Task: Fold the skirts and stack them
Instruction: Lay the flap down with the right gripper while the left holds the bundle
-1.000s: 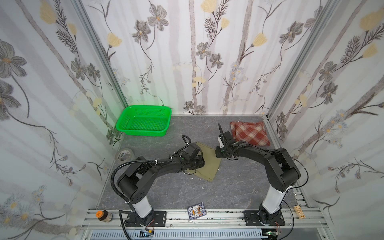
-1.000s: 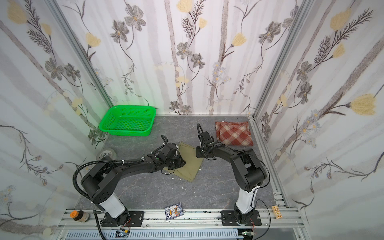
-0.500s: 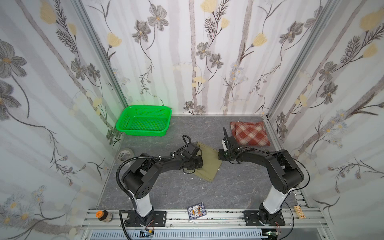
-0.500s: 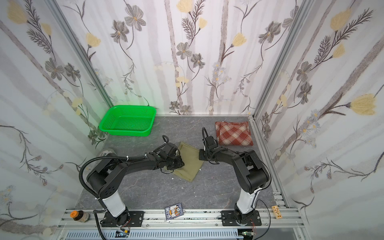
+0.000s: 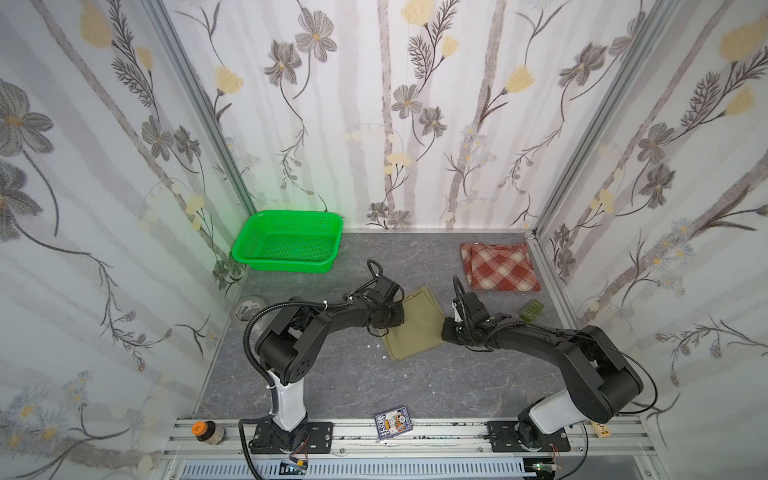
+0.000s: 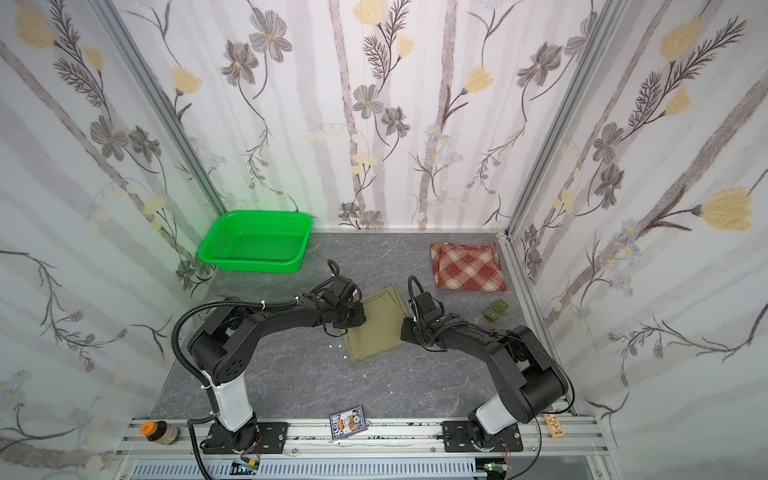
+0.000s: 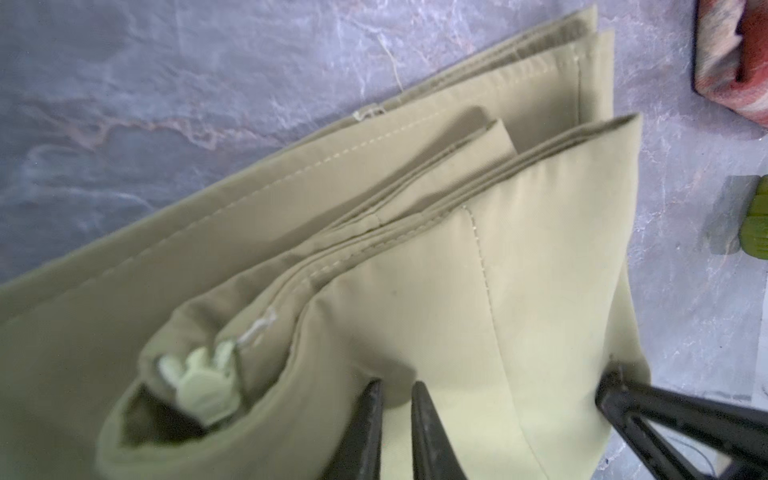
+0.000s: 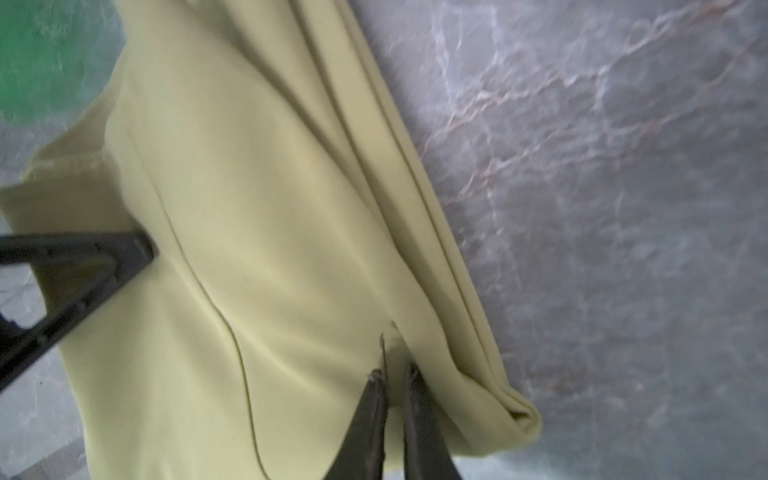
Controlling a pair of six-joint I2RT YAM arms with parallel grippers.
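Right gripper (image 8: 392, 380) has slid toward the near side along the right edge of the khaki skirt (image 5: 415, 328). Left gripper (image 7: 397, 399) has barely shifted on the left edge, and the skirt has turned clockwise.

Both sets of jaws are nearly pressed together with cloth puckered between the tips. Reads as a pinch on the khaki skirt from each side. It lies folded in the middle of the table (image 5: 332, 374), between the arms. Plaid skirt (image 5: 500, 266) sits folded in the far right corner, well apart. Green basket (image 5: 291, 245) is far left, not involved.

Guess: next is straightening it where it lies, before any lift and carry onto the plaid one. Risks:
- Can't tell how many layers each pinch holds. Top layer only → fold opens on lift; hems are already staggered at the far corner.
- Smooth fabric, shallow bite near the edge → slips out mid-carry.
- Arms out of sync → cloth pulled from one pinch, or it sags and drags.
- Small green item (image 5: 533, 311) lies near the path → a low carry could snag it.
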